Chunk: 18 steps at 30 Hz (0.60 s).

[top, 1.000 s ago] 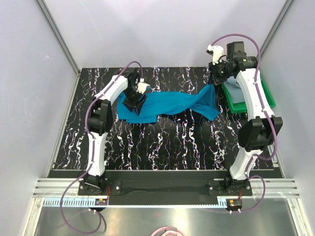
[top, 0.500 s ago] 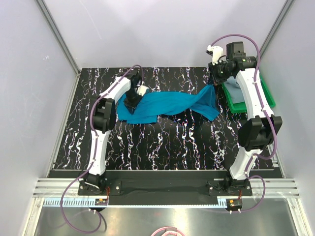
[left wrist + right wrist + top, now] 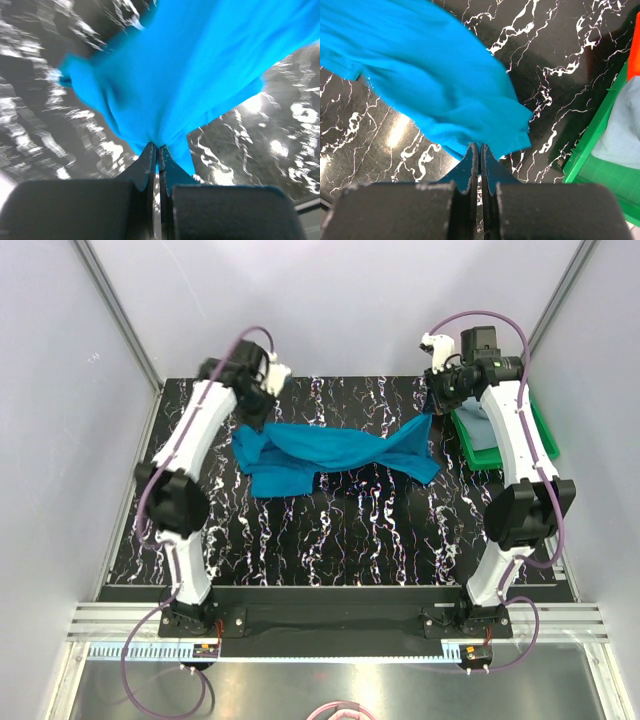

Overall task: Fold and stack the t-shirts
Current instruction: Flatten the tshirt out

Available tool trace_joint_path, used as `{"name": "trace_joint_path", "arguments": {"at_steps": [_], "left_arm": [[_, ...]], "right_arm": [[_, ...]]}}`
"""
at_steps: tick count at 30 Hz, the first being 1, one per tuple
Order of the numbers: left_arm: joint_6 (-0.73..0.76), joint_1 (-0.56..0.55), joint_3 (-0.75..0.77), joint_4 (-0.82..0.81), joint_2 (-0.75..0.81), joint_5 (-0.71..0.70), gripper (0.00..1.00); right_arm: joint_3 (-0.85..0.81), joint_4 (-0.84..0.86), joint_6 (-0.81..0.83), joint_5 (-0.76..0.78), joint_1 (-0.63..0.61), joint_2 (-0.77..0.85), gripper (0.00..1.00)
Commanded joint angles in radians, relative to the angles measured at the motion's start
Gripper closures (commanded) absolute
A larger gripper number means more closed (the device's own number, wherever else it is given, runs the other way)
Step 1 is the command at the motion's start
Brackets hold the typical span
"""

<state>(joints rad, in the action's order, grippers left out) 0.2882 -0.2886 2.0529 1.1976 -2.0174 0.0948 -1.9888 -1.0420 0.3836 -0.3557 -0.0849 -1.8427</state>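
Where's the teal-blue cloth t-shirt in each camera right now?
Top external: teal-blue t-shirt stretched across the table's far middle.
Left wrist: fills the upper frame, narrowing to bottom centre.
Right wrist: upper left, tapering to bottom centre.
Shared landmark: black white-veined tabletop.

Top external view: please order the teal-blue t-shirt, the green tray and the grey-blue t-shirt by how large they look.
1. teal-blue t-shirt
2. green tray, partly hidden
3. grey-blue t-shirt inside the tray, also partly hidden
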Motion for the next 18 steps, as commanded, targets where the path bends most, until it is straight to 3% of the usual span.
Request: {"name": "trace_joint_path", "arguments": {"at_steps": [1, 6, 11, 15, 18], "left_arm": [[0.017, -0.007, 0.085, 0.112, 0.161, 0.022, 1.0], [0.048, -0.007, 0.13, 0.23, 0.241, 0.059, 1.0], [0.075, -0.001, 0.208, 0.211, 0.247, 0.014, 1.0], [0.06, 0.043, 0.184, 0.088, 0.131, -0.046, 1.0], [0.022, 0.072, 0.303, 0.033, -0.08, -0.082, 1.0]], "right_arm": [[0.01, 0.025, -0.014, 0.014, -0.004, 0.115, 1.0], [0.037, 0.022, -0.012, 0.038, -0.004, 0.203, 1.0], [0.058, 0.068, -0.018, 0.081, -0.003, 0.246, 1.0], [-0.021, 0.076, -0.022, 0.066, 0.0, 0.148, 1.0], [-0.112, 0.066, -0.04, 0.04, -0.001, 0.025, 1.0]]}}
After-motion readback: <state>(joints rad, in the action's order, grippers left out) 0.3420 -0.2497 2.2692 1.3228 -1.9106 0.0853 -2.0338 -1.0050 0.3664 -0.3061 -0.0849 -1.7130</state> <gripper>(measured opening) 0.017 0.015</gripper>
